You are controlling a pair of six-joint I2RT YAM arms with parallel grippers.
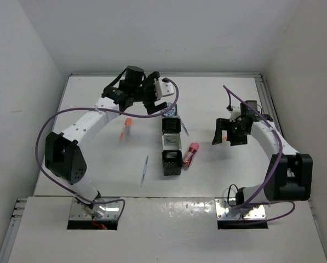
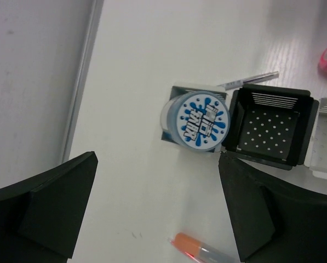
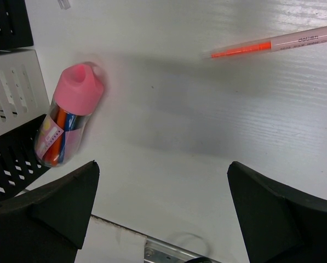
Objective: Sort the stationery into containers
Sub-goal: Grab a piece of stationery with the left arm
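Observation:
A joined row of black mesh and white cups (image 1: 172, 141) runs down the table's middle. A blue-and-white roll (image 2: 201, 120) sits in the far white cup (image 2: 177, 90); the black mesh cup (image 2: 267, 129) beside it holds nothing. My left gripper (image 2: 158, 208) is open and empty, hovering just left of the row's far end (image 1: 156, 97). A white stick with an orange cap (image 2: 199, 249) lies under it. My right gripper (image 3: 163, 203) is open and empty over bare table, right of the row (image 1: 229, 136). A clear pink-capped tube of coloured sticks lies against the cups. I see only one roll.
A thin grey pen (image 1: 144, 170) lies left of the row's near end, another (image 2: 248, 81) right of the far cups. A pink pen with an orange band (image 3: 278, 44) lies beyond the right gripper. White walls close in the table on both sides and at the back.

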